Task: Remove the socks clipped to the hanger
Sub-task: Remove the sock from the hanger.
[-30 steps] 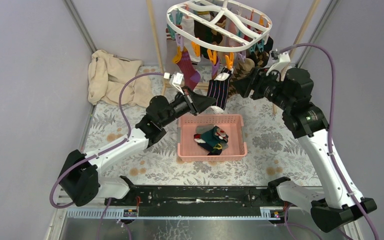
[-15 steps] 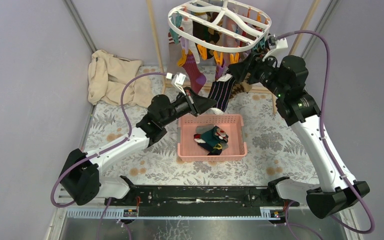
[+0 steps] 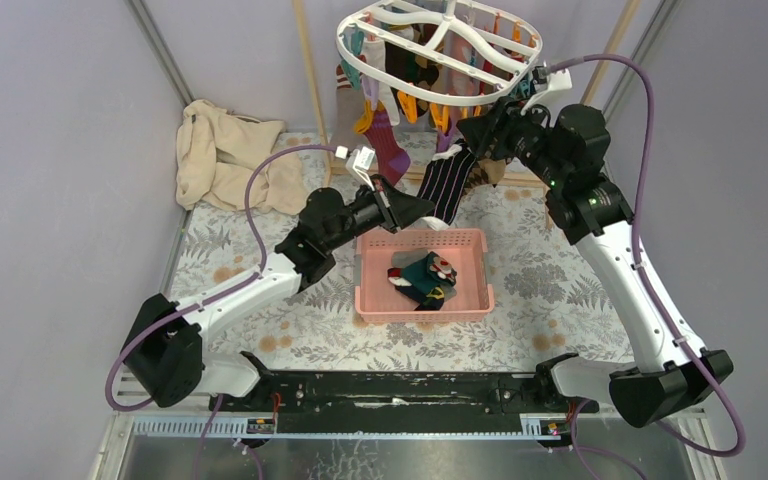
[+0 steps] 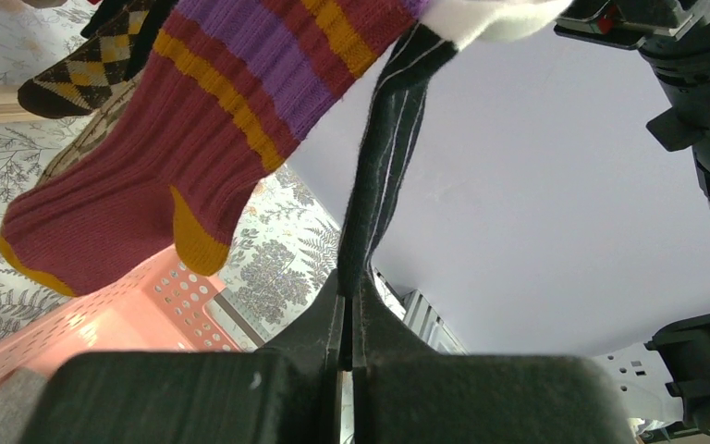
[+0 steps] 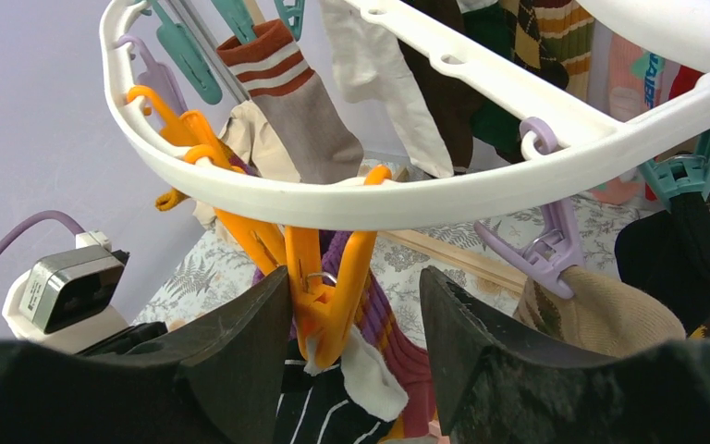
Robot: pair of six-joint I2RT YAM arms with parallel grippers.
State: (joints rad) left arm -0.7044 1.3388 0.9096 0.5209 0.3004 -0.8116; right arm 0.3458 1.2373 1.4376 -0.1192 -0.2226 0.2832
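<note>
Nearest the arm bases, the pink basket [image 3: 422, 312] sits on the table with a few loose socks [image 3: 422, 278] already in it. Just above its far rim, the left gripper [image 4: 349, 324] has its fingers pressed together on the lower end of a dark pinstriped sock [image 4: 384, 148], which runs taut up to the rack. That arm has hardly moved in the last second. The change is on the other side: the right gripper [image 5: 351, 305] has climbed from the brown socks lower down to the rim of the hanger [image 5: 444, 194]. Its fingers stand apart on either side of the orange clip [image 5: 325, 277] that pins the white cuff of the pinstriped sock. They are not yet closed on it, though the left finger looks very close to the clip. This suggests the step in hand is to squeeze that clip open so the held sock comes free over the basket. Most of the job remains, since many socks hang from the orange, teal and purple clips round the white oval. Among them is a maroon one with purple and yellow bands just beside the held sock. The table wears a grey flowered cloth [image 3: 540, 290], with a crumpled beige towel [image 3: 222, 155] at its far left. Wooden poles [image 3: 310, 80] rise behind the rack, and plain pale lilac walls [image 3: 50, 150] close the space in.
</note>
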